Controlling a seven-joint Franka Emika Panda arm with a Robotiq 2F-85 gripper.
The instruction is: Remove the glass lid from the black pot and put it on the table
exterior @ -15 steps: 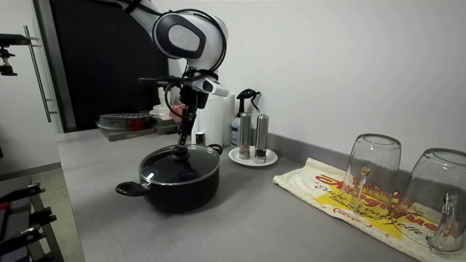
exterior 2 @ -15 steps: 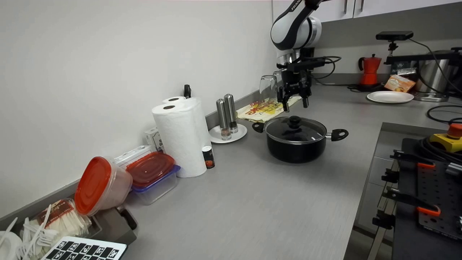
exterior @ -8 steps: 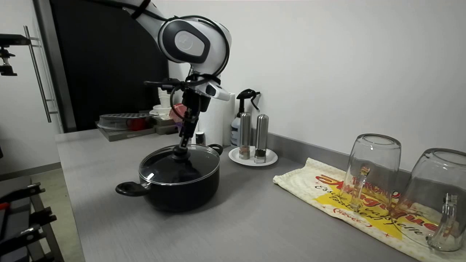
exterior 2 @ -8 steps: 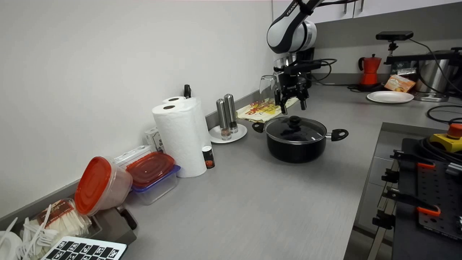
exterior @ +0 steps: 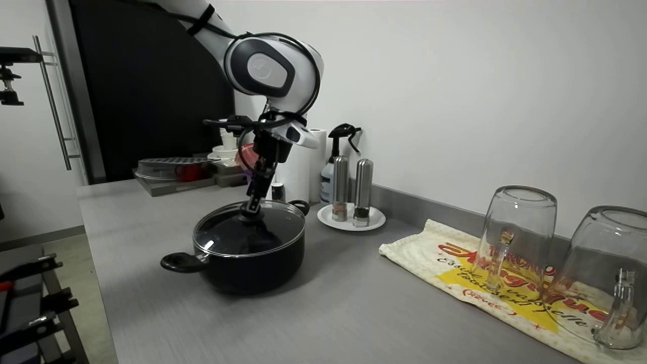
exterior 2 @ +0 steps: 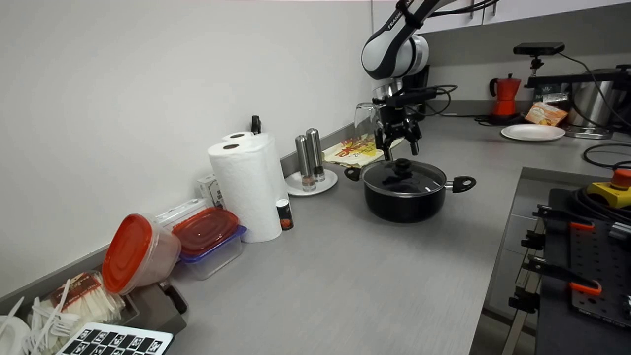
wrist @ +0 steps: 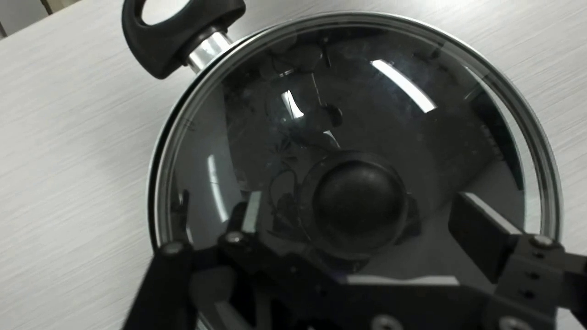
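Hangs close above the glass lid [wrist: 440,151] with a black gripper [exterior 2: 402,155] pointed down, with fingers [wrist: 477,238] spread wide and nothing held between them. In the wrist view, looks down on the dark knob [wrist: 360,206], between the fingers and, as seen there, apart from both. Cannot tell of any contact between fingertips and glass.

Just below, find the lid seated level on the rim of the black pot [exterior 2: 404,207], set in turn on the grey table [exterior 2: 345,296]. In an exterior view, find part of the knob hidden behind a finger [exterior: 253,203]; in an exterior view with a red moka pot [exterior 2: 505,96] at the far right, see the knob whole, with a fingertip to its left and another to its right. Count both pot handles [exterior: 184,263] in both exterior views, but only one in the wrist view.

Further out, see two steel mills [exterior: 340,182] on a white saucer [exterior: 378,218] in both exterior views. At the near right in an exterior view, find two clear glass mugs [exterior: 515,227] on a patterned cloth [exterior: 429,247].
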